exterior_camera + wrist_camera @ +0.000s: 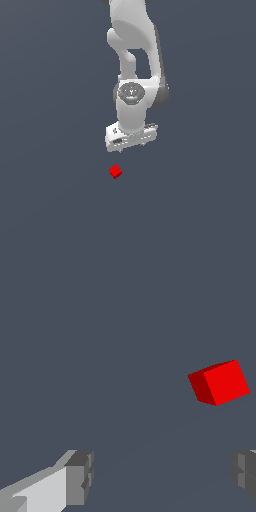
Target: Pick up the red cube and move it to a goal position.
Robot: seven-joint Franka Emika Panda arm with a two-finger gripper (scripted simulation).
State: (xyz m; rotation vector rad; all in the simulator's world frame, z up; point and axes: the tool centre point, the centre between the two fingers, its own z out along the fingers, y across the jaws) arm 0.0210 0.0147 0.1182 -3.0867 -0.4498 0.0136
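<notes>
The white arm [134,65] hangs down, its gripper [131,145] just above the red cube [115,172], apart.

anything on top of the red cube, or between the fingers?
Nothing sits on the small bright red solid cube; its upper faces are bare. The white robot gripper has grey fingers spread apart with only grey floor between. The cube's underside is hidden.

Arm [134,60] cut off at the exterior view's top edge, base not visible. Gripper [131,142] fingertips too small there to tell the jaws' spread. Wrist view: both fingers [75,481] clipped by the frame edges, one showing only a sliver. Red cube [219,382] hides its far faces and underside.
</notes>
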